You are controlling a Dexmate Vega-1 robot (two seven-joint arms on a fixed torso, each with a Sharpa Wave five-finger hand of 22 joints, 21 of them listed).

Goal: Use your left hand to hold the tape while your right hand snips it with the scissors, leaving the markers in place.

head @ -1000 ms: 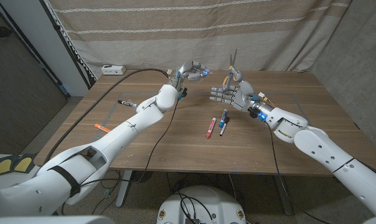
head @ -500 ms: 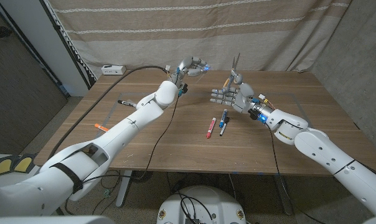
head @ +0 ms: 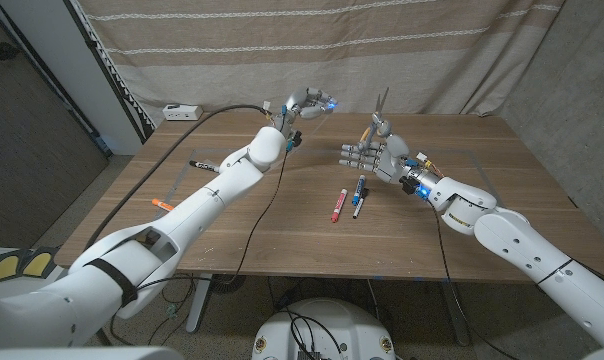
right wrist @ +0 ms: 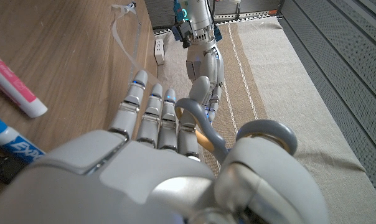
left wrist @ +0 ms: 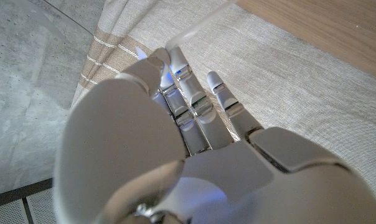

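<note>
Left hand (head: 307, 106) pinching tape (right wrist: 127, 38) raised over my desk (head: 282, 225) | right hand (head: 370, 154) gripping scissors (head: 377, 110), blades up | markers (head: 348, 200) lying between my arms

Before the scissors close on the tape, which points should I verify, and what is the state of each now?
1. Left robot hand holds the tape: ok, strip hangs from it.
2. Right robot hand grips the scissors: ok.
3. Blades open: cannot tell.
4. Tape between blades: not ok, the hands are apart.
5. Markers on the table, untouched: ok.
</note>
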